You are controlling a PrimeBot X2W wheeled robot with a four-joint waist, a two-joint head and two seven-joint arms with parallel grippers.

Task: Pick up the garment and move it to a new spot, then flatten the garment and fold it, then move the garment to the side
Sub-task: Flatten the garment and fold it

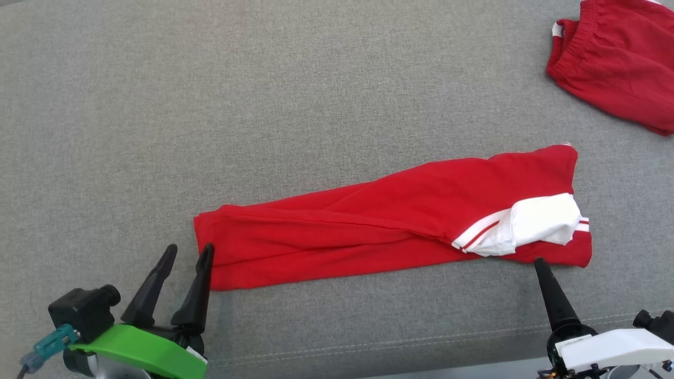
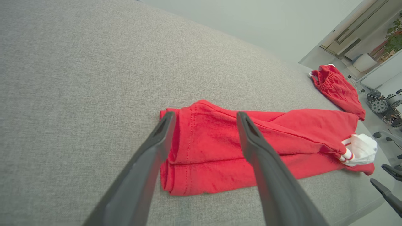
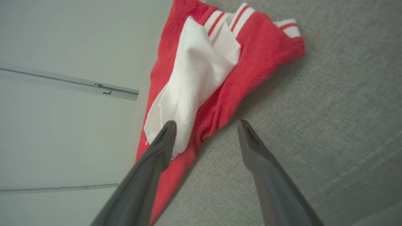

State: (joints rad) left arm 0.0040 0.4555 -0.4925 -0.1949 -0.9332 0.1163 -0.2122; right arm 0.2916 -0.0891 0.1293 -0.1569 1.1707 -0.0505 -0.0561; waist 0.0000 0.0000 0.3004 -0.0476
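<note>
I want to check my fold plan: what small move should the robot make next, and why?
Probably lower the left gripper onto the left end of the red garment and close on it. The garment lies as a long narrow strip, and this gripper is open, empty, right at that end; a crosswise fold seems due.

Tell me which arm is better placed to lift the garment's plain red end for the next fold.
Left, probably. The left fingers stand open, straddling the hem at that end of the garment; the right fingers sit by the opposite, white-patched end.
</note>
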